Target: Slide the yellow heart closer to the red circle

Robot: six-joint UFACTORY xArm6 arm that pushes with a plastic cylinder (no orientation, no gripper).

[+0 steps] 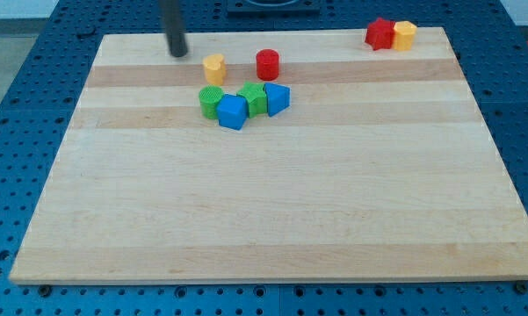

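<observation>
The yellow heart (213,68) stands near the view's top, left of centre. The red circle (267,64) stands a short way to its right, with a gap between them. My tip (177,53) is up and to the left of the yellow heart, apart from it, near the board's top edge.
Below the heart and the circle sits a tight cluster: a green round block (211,102), a blue block (233,112), a green block (252,97) and a blue block (278,98). A red block (379,34) and a yellow block (405,35) touch at the top right corner. All lie on the wooden board (272,211).
</observation>
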